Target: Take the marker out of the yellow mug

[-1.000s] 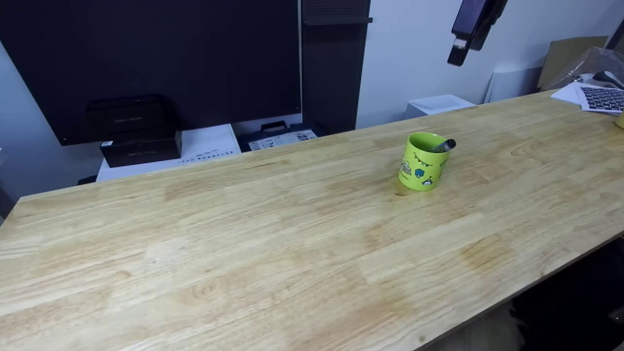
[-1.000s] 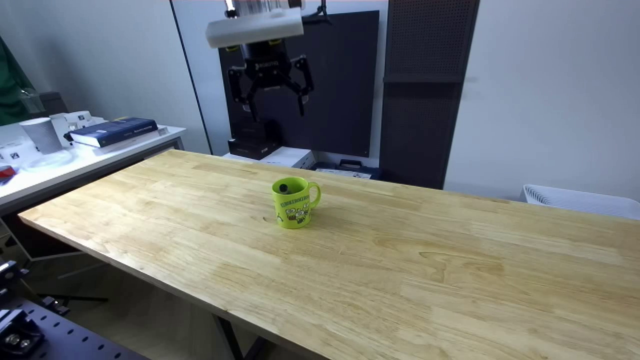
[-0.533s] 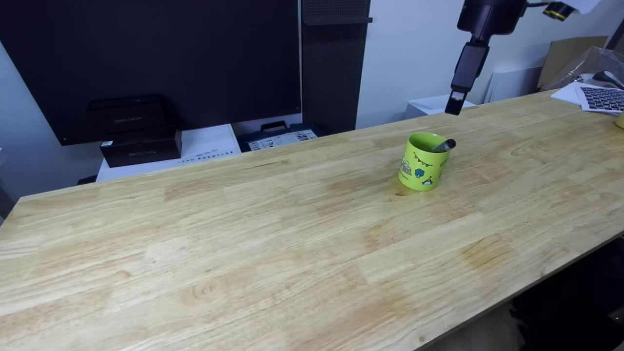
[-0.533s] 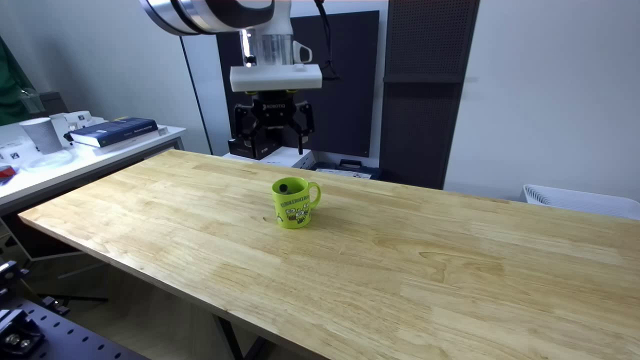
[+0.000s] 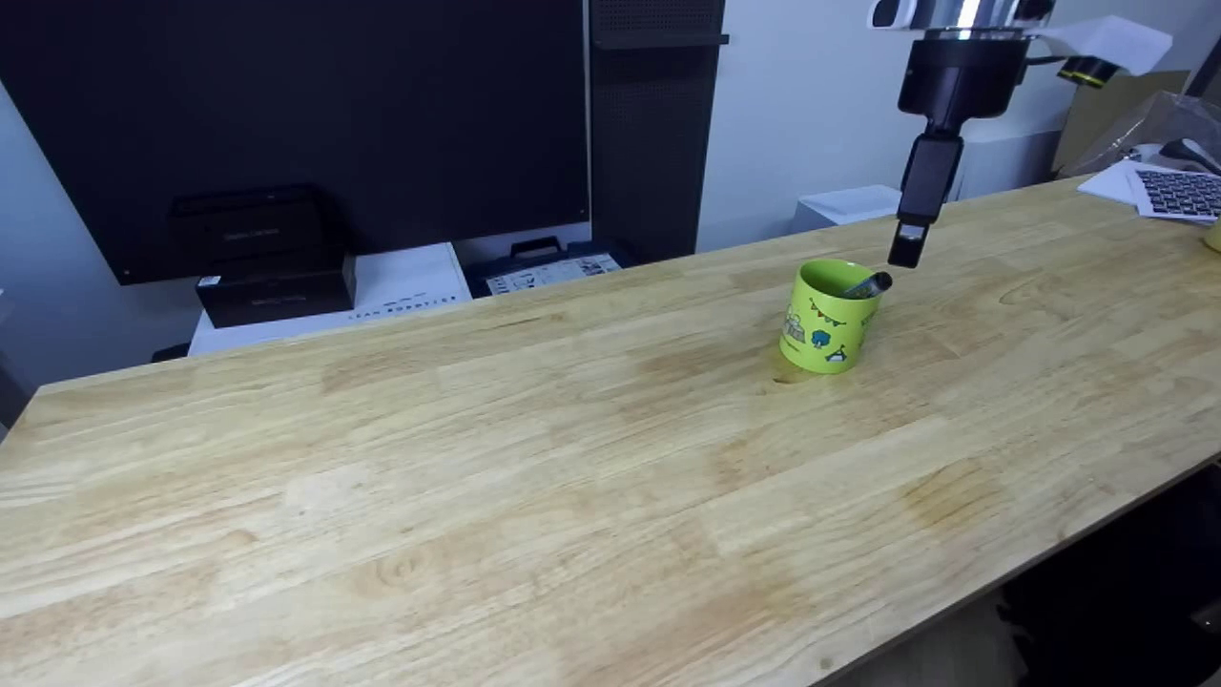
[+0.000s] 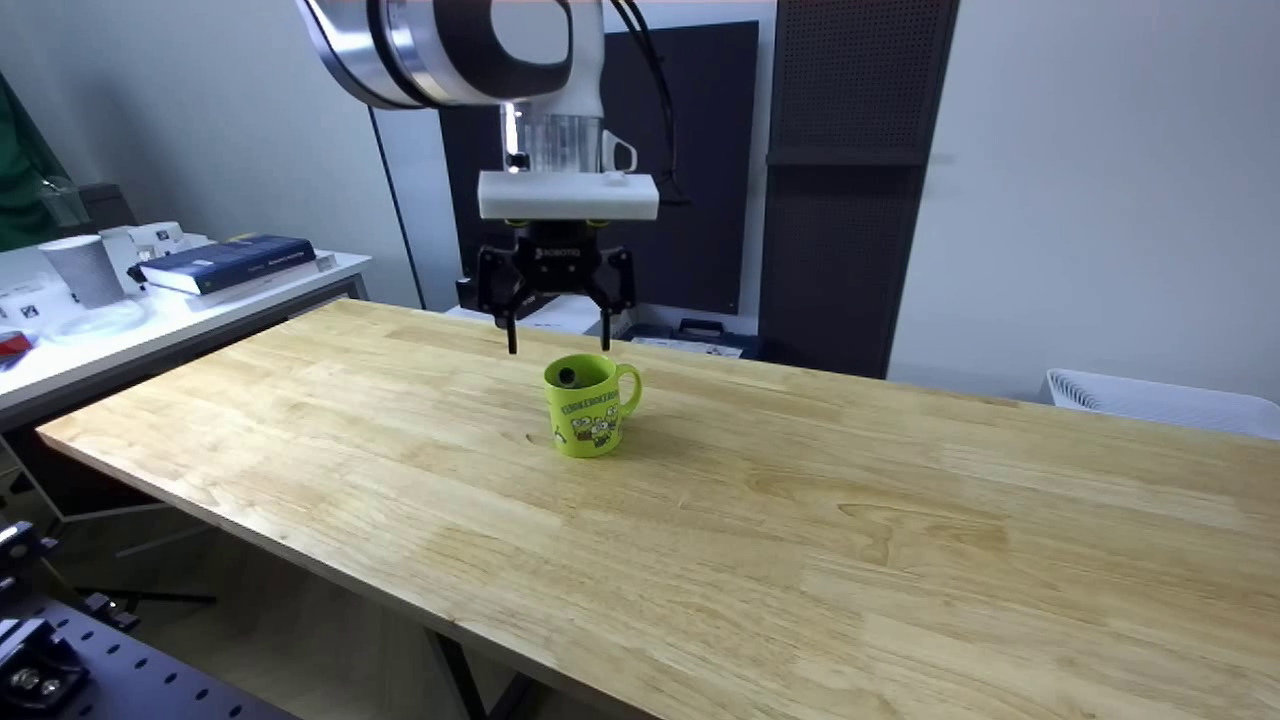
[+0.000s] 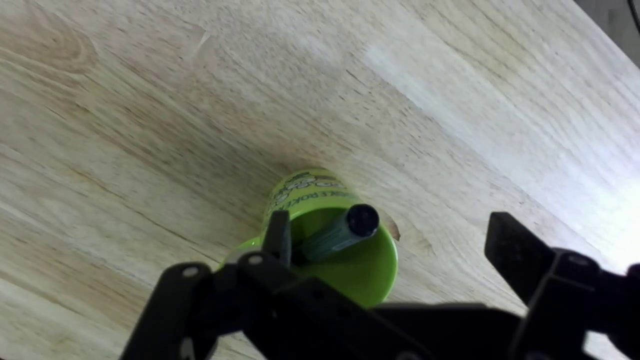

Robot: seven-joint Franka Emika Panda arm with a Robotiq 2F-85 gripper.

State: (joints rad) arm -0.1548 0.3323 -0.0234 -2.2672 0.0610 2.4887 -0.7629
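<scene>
The yellow mug, yellow-green with printed figures, stands upright on the table in both exterior views (image 5: 822,329) (image 6: 585,425) and the wrist view (image 7: 310,192). The marker leans inside it, its dark end at the rim in both exterior views (image 5: 868,285) (image 6: 569,378) and the wrist view (image 7: 345,232). Its lower end is hidden in the mug. My gripper (image 6: 558,350) is open and empty, pointing down, above and apart from the mug; it also shows in an exterior view (image 5: 906,250). In the wrist view the gripper (image 7: 387,220) has the marker between its fingers, nearer the left finger.
The mug's handle (image 6: 632,388) sticks out to one side. The wooden table (image 6: 900,560) has an open edge beyond the mug. Papers with a printed pattern (image 5: 1181,194) lie at its far end. A side table with a blue book (image 6: 228,262) stands apart from it.
My gripper has come down a long way toward the mug, fingers staying open, and has straightened to point down. The mug and marker have not moved.
</scene>
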